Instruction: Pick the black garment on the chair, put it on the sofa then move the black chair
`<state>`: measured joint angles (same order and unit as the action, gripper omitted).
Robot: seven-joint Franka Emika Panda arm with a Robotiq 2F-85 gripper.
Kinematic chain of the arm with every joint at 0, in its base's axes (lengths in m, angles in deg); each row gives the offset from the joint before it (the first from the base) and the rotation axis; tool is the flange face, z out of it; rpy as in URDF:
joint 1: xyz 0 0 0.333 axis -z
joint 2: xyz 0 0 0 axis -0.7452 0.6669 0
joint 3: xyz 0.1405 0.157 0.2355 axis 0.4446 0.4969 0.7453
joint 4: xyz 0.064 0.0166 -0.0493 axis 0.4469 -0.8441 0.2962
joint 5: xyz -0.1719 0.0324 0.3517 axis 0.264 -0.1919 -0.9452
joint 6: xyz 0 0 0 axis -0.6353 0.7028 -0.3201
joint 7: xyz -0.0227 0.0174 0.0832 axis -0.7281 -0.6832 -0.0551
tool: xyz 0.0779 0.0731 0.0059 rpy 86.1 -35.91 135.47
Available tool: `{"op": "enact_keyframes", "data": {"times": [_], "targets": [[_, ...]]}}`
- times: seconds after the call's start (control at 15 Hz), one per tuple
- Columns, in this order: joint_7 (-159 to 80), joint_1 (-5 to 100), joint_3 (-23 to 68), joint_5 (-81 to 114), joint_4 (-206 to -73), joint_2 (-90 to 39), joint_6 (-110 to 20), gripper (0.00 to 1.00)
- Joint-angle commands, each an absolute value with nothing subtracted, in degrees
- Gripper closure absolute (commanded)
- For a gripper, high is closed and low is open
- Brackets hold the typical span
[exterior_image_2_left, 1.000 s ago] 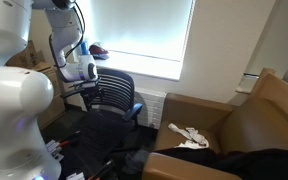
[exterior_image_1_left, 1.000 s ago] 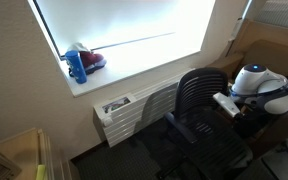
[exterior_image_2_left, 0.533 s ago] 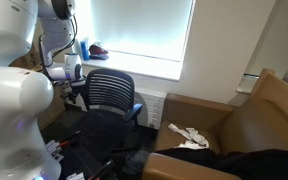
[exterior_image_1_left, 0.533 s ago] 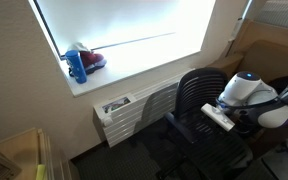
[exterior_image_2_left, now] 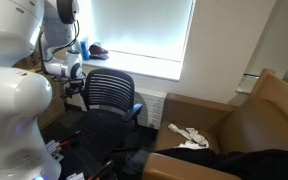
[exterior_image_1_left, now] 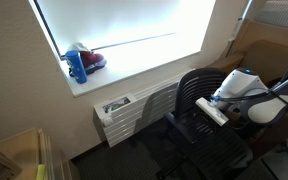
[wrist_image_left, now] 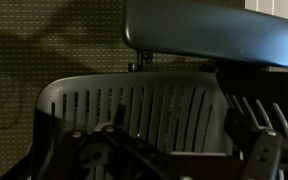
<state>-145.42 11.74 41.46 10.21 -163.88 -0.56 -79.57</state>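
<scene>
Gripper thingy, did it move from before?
Yes. In an exterior view the gripper moved left and lower, farther across the black chair and its backrest.

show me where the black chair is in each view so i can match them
An exterior view: the chair right of centre, low, below the window.
An exterior view: the chair left of centre, below the window.
Wrist view: its ribbed backrest fills the lower half.
Shared landmark: the window, in both exterior views only.

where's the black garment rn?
In an exterior view, the black garment lies on the sofa, lower right, beside the white cloth, away from the chair.
</scene>
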Motion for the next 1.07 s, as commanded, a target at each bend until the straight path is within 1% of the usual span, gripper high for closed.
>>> {"op": "enact_keyframes", "data": {"times": [0.0, 0.2, 0.33, 0.4, 0.47, 0.67, 0.73, 0.8, 1.0], "targets": [[-138.4, 20.9, 51.8, 0.9, -163.0, 1.8, -81.8, 0.0], [-129.9, 29.8, 61.9, -6.3, -161.1, 6.0, -81.6, 0.0], [-126.0, 34.6, 66.7, -11.5, -160.1, 8.9, -80.9, 0.0], [-128.4, 28.7, 61.1, -10.7, -161.5, 4.3, -80.1, 0.0], [-127.0, 30.1, 62.1, -11.5, -161.2, 5.0, -80.0, 0.0], [-127.1, 29.0, 61.1, -11.5, -161.0, 5.0, -79.9, 0.0], [-133.0, 26.0, 57.7, -14.1, -160.6, 4.4, -81.1, 0.0], [-134.4, 25.6, 57.0, -15.4, -160.1, 5.2, -81.5, 0.0], [-141.6, 19.4, 49.0, -16.9, -159.7, 5.5, -84.2, 0.0]]}}
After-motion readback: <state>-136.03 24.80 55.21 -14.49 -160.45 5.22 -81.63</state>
